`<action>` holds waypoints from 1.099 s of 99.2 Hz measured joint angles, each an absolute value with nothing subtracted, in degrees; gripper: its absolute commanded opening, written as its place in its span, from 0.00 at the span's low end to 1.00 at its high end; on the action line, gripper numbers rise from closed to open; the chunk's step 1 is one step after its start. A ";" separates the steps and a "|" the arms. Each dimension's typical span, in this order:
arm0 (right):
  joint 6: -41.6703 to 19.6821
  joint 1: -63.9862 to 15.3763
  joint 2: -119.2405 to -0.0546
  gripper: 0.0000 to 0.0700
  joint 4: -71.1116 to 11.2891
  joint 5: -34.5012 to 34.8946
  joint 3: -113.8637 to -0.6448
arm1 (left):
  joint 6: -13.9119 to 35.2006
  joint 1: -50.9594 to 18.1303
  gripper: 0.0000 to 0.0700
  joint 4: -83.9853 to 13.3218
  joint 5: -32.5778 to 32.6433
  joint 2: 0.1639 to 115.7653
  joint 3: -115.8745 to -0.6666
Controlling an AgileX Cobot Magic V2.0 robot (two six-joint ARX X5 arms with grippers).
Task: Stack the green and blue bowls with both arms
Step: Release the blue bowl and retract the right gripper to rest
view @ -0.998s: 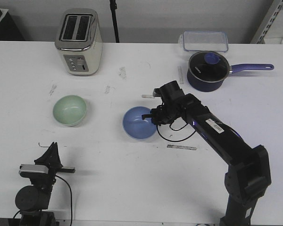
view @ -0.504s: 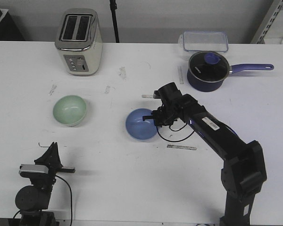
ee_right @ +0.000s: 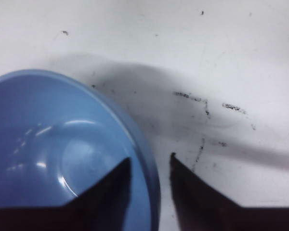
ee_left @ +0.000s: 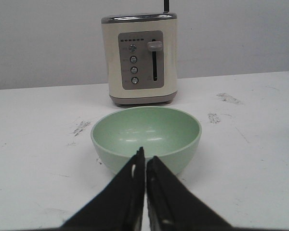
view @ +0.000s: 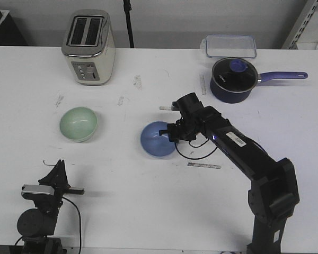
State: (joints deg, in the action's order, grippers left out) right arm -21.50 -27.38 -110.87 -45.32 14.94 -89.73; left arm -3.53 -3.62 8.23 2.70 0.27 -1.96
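The blue bowl (view: 155, 142) sits upright near the table's middle. My right gripper (view: 168, 132) is at its right rim. In the right wrist view the right gripper (ee_right: 149, 161) is open and straddles the rim of the blue bowl (ee_right: 62, 154), one finger inside and one outside, with small gaps on both sides. The green bowl (view: 78, 123) rests upright on the left of the table. My left gripper (view: 59, 165) is low at the front left, well short of it. The left wrist view shows the left gripper (ee_left: 144, 153) shut and empty, pointing at the green bowl (ee_left: 147, 130).
A cream toaster (view: 88, 46) stands behind the green bowl. A navy saucepan (view: 232, 79) with a purple handle and a clear lidded box (view: 230, 45) are at the back right. Small strips of tape (view: 203, 165) lie on the white table near the right arm.
The right arm's rear links swung slightly left and the blue bowl shifted a little to the right with the gripper at its rim. The left arm and green bowl stayed put.
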 measured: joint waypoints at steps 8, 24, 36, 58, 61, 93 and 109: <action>-21.50 -27.35 -110.87 0.56 -45.34 14.83 -89.73 | -3.53 -3.62 0.00 8.23 2.70 0.27 -1.96; -21.52 -27.38 -110.69 0.60 -45.19 13.21 -89.73 | -3.53 -3.62 0.00 8.23 2.70 0.27 -1.96; -21.52 -27.38 -108.88 0.60 -44.58 11.84 -89.73 | -3.53 -3.62 0.00 8.23 2.70 0.27 -1.96; -21.10 -27.77 -103.37 0.57 -42.54 11.75 -89.76 | -3.53 -3.62 0.00 8.23 2.70 0.27 -1.96; -20.86 -27.90 -103.02 0.53 -42.54 11.75 -89.76 | -3.53 -3.62 0.00 8.23 2.70 0.27 -1.96; -14.52 -27.46 -92.90 0.09 -28.60 10.46 -79.77 | -3.53 -3.62 0.00 8.23 2.70 0.27 -1.96; -8.10 -24.18 -83.29 0.09 -10.66 10.44 -66.24 | -3.53 -3.62 0.00 8.23 2.70 0.27 -1.96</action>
State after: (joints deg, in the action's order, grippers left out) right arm -8.10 -24.18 -83.29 -10.66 10.44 -66.24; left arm -3.53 -3.62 8.23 2.70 0.27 -1.96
